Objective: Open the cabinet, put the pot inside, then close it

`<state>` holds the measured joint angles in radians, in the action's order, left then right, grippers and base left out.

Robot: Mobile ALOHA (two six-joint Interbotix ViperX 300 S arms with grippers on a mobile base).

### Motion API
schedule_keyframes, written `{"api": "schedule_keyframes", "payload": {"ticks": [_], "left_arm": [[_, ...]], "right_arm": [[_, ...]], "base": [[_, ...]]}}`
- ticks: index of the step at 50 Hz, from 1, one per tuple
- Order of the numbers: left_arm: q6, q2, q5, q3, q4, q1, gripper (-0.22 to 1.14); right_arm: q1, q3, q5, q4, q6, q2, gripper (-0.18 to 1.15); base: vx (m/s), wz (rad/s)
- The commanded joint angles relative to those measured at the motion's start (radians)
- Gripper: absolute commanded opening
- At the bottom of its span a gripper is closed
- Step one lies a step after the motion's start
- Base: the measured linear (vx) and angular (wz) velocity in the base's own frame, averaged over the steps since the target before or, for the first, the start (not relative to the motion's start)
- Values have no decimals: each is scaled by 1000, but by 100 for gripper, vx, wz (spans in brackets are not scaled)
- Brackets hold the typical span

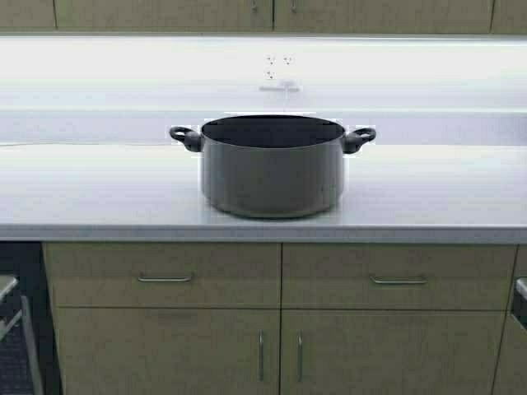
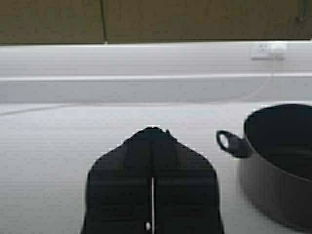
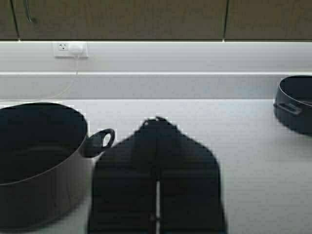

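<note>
Only a small part of each arm shows at the left and right edges of the high view; each gripper appears only in its own wrist view, and only as a dark, blurred shape cut off at the frame edge. A second, smaller dark pot sits at the edge of the right wrist view, half out of frame, well apart from the main one on the same counter.

The left gripper has its two black fingers pressed together, with only a thin seam between them, holding nothing and hovering over the bare white counter beside the pot's near handle. The right gripper is likewise closed on nothing, fingers meeting along a narrow line, just beside the pot's other loop handle without touching it.

The large wide dark-grey metal pot, black inside, lidless, with two black loop handles, stands upright on the counter at the middle, between the two grippers. Below the counter's front edge lie two beige drawers with bar handles and, under them, the two beige cabinet doors, both closed, their vertical handles side by side at the centre seam. A white wall socket with a plugged-in charger and thin cable sits behind the pot.
</note>
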<state>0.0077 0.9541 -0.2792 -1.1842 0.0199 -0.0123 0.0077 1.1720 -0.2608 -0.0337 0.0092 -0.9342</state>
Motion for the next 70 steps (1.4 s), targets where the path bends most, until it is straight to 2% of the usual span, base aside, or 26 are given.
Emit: {"api": "schedule_keyframes", "payload": {"ticks": [1, 40, 43, 46, 48, 51, 56, 58, 60, 61, 63, 66, 70], "left_arm": [[-3, -11, -8, 18, 3, 2, 2], [-6, 25, 2, 5, 2, 2, 2], [-6, 21, 2, 9, 2, 2, 3], [-8, 29, 2, 5, 3, 2, 4], [-8, 35, 3, 2, 5, 0, 9], [-5, 51, 25, -2, 11, -18, 24], [-5, 75, 126, 20, 28, -87, 75], [-9, 78, 172, 32, 28, -126, 99], [-17, 80, 204, 40, 23, -172, 112], [-23, 80, 213, 43, 23, -199, 113], [-32, 80, 213, 46, 21, -259, 107], [-37, 71, 202, 49, 21, -353, 98], [-37, 31, 169, 52, 18, -456, 99]], "right_arm": [[2, -17, -3, -3, 0, 6, 5], [2, -12, 23, -5, 5, -11, 6], [3, -12, 31, -3, 6, -11, 8], [9, -8, 34, 0, 17, -11, 15], [17, -11, 34, 0, 28, -11, 25], [44, -12, 35, -2, 48, -9, 50], [117, -14, 48, 0, 64, -9, 100], [156, -18, 66, 0, 60, -12, 111], [201, -29, 92, 0, 60, -18, 111], [225, -37, 106, 0, 63, -20, 108], [293, -57, 127, 2, 64, -18, 102], [373, -78, 129, 5, 61, -3, 102], [454, -109, 104, 9, 61, 40, 103]], "base": [[38, 3], [34, 1], [25, 2], [22, 1], [19, 1], [15, 1], [11, 1], [9, 1], [7, 1], [7, 1], [6, 1], [5, 2], [3, 0]]}}
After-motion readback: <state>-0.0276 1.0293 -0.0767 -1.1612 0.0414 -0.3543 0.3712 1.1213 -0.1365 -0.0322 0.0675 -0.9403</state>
